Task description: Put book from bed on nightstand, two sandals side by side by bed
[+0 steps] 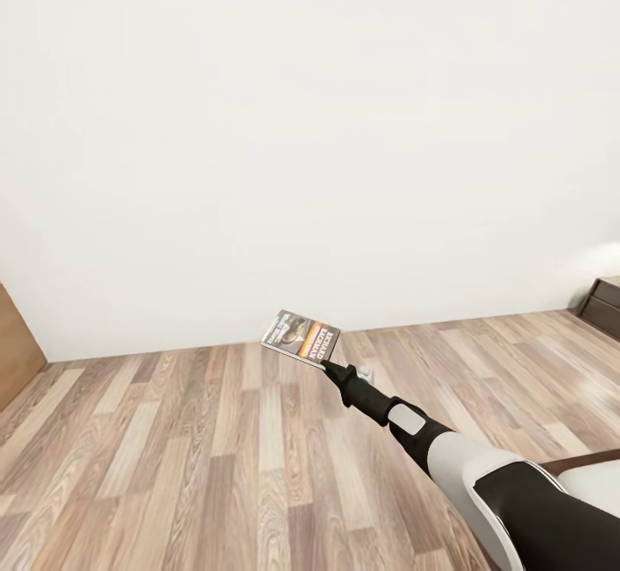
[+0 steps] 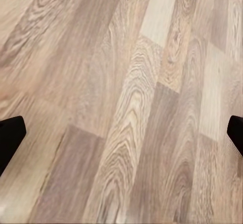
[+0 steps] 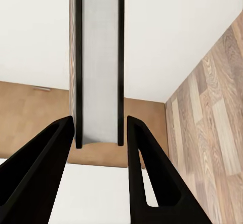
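Above plank floor [image 1: 215, 450], R tool [image 1: 327, 364] grips book [image 1: 301, 336]; L tool [image 2: 121, 138] open; nightstand [image 1: 605, 304] far R

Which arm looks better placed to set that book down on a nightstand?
The right. Its gripper already clamps the book, and a dark nightstand stands at that side. The left gripper hangs open above the floor.

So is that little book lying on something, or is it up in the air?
In the air. The book is pinched at one edge by the right gripper, held out above the wood floor, touching nothing else.
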You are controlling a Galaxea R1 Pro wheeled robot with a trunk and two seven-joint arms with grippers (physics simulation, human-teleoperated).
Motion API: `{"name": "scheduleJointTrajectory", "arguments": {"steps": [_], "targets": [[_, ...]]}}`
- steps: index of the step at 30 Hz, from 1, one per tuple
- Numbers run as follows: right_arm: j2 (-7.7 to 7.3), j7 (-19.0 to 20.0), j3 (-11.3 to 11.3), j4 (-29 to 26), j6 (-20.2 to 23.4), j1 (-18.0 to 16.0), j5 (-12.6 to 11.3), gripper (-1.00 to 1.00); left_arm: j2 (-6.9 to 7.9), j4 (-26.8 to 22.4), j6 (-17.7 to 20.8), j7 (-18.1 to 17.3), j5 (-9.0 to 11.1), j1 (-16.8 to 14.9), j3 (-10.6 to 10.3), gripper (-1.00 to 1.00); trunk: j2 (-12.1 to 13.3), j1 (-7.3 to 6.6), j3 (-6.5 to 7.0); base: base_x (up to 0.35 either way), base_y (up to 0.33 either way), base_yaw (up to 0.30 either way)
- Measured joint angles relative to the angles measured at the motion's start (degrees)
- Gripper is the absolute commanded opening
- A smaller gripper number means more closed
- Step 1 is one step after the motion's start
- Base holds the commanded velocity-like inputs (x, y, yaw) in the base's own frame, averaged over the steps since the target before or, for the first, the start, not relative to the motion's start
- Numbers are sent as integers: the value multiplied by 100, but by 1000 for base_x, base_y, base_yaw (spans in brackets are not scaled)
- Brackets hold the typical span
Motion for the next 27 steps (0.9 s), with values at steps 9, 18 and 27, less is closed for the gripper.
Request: {"name": "scheduleJointTrajectory", "arguments": {"steps": [9, 18, 27], "targets": [[-1, -1, 2, -1, 7, 1, 1, -100, 0, 2, 3, 0, 0, -1, 0, 100, 0, 0, 0, 334, 1, -121], [-2, -2, -8, -2, 9, 1, 8, -100, 0, 2, 4, 0, 2, -2, 0, 100, 0, 0, 0, 333, 70, -249], [-2, -2, -3, -2, 9, 1, 9, -100, 0, 2, 4, 0, 1, -2, 0, 100, 0, 0, 0, 333, 118, -254]]}}
